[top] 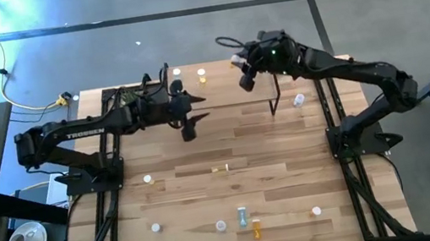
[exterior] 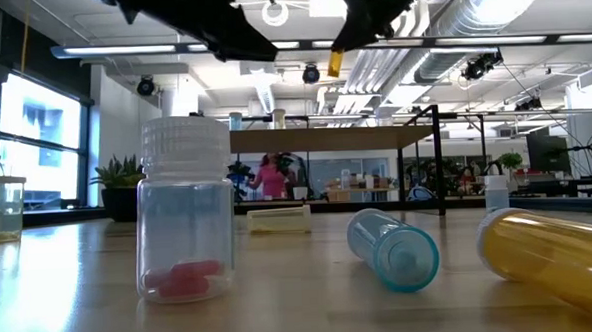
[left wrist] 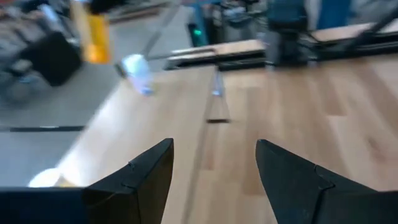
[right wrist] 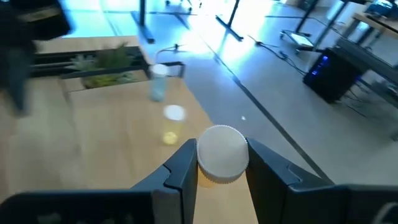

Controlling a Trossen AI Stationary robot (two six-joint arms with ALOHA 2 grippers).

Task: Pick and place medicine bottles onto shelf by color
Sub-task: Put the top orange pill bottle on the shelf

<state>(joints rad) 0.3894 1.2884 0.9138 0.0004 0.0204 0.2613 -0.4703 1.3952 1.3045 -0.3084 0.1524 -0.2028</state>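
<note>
**Right gripper holds a yellow bottle high at the far edge**

From above, roughly nine small white-capped bottles [top: 243, 216] show on the slatted wooden table [top: 271, 155]: two near the far edge, one beside the shelf's right end, two mid-table, and a loose row of about five near the front edge. Some are too small to count surely. The low view shows three up close: a clear ribbed-cap bottle [exterior: 185, 211] standing upright with pink pills inside, a pale blue one [exterior: 394, 248] lying on its side, and a yellow one [exterior: 555, 255] also lying down.

The right gripper [top: 246, 77] hangs above the far side of the table, clamped on a yellow bottle [right wrist: 221, 155] with a round white cap; its dark fingers [right wrist: 180, 171] press either side. The left gripper [top: 190, 122] reaches toward the table's middle, raised, jaws spread and holding nothing.

The shelf [exterior: 325, 137], a light wood plank on thin black legs, stands along the far side of the table. A green plant [exterior: 119, 174] sits at the far left.
</note>
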